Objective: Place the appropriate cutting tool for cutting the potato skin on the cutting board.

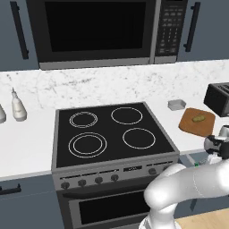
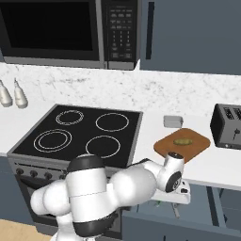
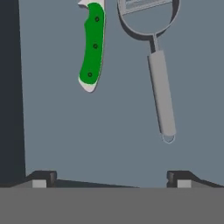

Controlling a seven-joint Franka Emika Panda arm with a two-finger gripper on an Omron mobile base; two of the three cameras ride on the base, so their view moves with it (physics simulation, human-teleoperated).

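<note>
The cutting board (image 2: 182,143) lies on the counter (image 2: 226,162) to the right of the stove (image 2: 80,132), with the potato (image 2: 181,141) on it, a small dish (image 2: 172,121) just behind it and a toaster (image 2: 228,126) at its right. A microwave (image 2: 61,30) hangs above the stove, and two bottles (image 2: 13,94) stand on the counter to its left. Below the gripper (image 3: 111,177), inside an open drawer (image 3: 57,131), a knife (image 3: 92,43) lies left of a long-handled tool (image 3: 159,83), side by side and apart.
</note>
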